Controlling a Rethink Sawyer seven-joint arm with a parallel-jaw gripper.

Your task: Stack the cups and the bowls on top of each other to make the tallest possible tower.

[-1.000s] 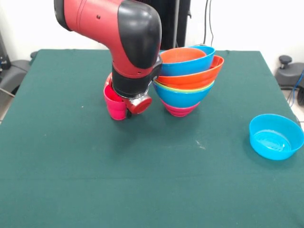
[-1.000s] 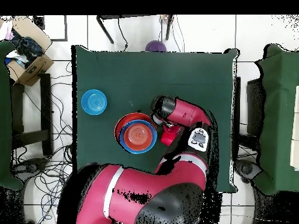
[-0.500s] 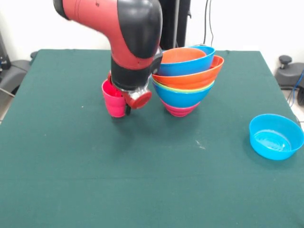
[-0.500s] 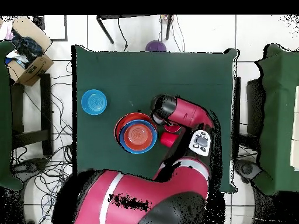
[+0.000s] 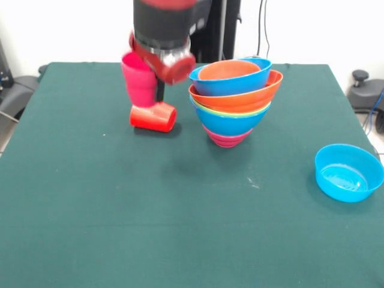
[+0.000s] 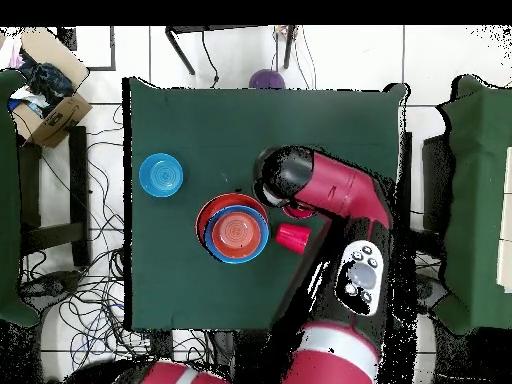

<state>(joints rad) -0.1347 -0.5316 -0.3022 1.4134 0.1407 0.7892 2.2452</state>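
- Gripper [image 5: 157,84], a second ago low at the table, now lifted; fingers clamped on the pink cup [image 5: 138,79].
- Red cup [image 5: 153,117] now uncovered, lying on its side beside the tower [image 5: 234,99].
- Pink cup is still being lifted.

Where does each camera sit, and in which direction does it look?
Front view: across the table, facing the robot; the arm enters from the top, holding the pink cup above the table.
Overhead view: above the table, looking straight down; the arm comes in from the bottom edge.
Both show the tower, the red cup lying on its side, and the light blue bowl.
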